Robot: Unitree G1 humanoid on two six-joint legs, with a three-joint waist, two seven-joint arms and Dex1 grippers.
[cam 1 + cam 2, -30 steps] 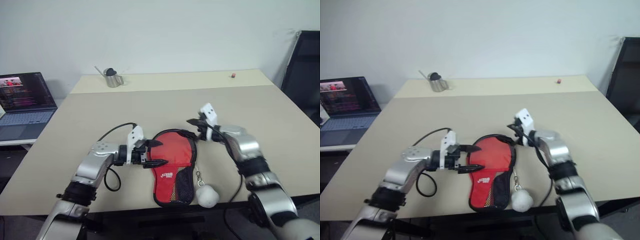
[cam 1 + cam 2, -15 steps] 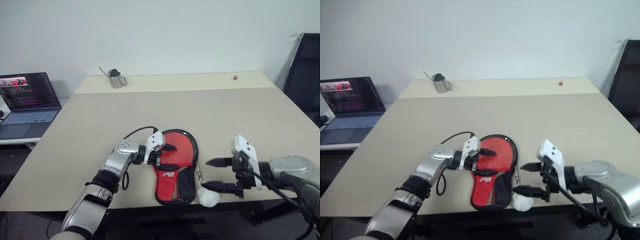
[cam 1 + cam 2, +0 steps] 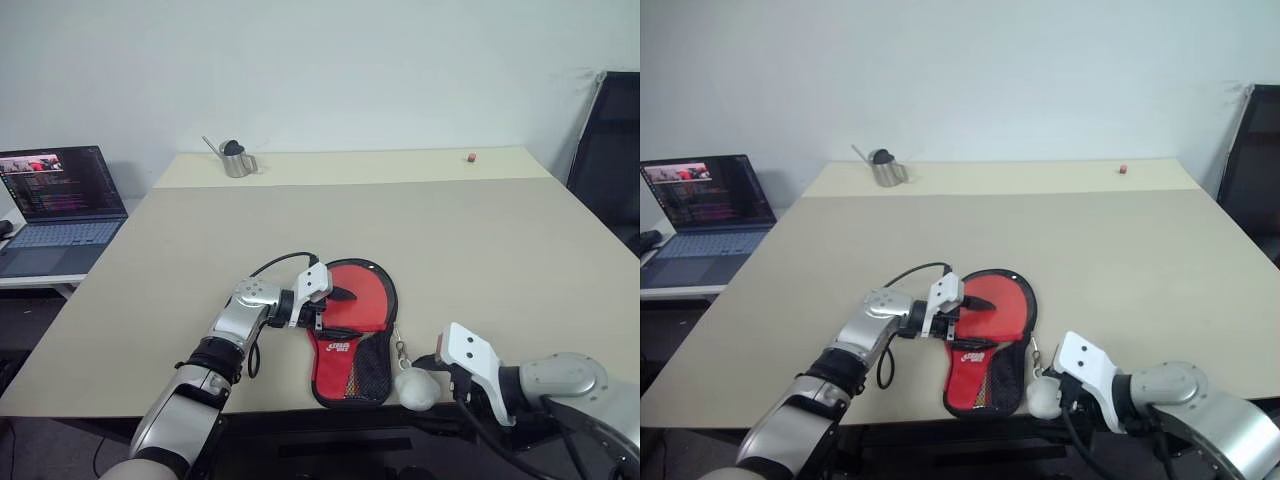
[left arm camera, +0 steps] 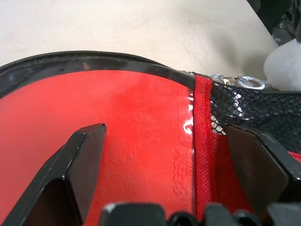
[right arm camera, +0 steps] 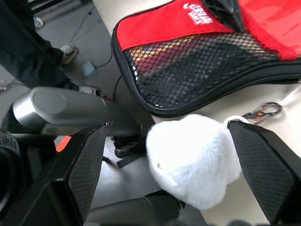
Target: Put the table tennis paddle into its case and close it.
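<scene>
The case [image 3: 345, 350] lies near the table's front edge, red side up with a white logo and a black mesh pocket. Its round end is open, and the table tennis paddle's glossy red face [image 4: 117, 127] shows inside the black rim. The handle is hidden under the fabric. My left gripper [image 3: 333, 308] hovers open over that red face, one finger on each side and nothing between them. My right gripper [image 5: 167, 129] is open at the front edge, right of the case, pointing at the white pom-pom [image 3: 415, 388] clipped to the zip.
A table [image 3: 480, 240] holds a metal pitcher [image 3: 235, 160] and a small red object [image 3: 470, 157] at its far edge. An open laptop [image 3: 60, 200] sits on a side desk at the left. A black chair [image 3: 610, 150] stands at the right.
My right arm pulled back from the case's far right side to the front edge beside the pom-pom. My left gripper shifted right onto the case's round end, then stayed still.
</scene>
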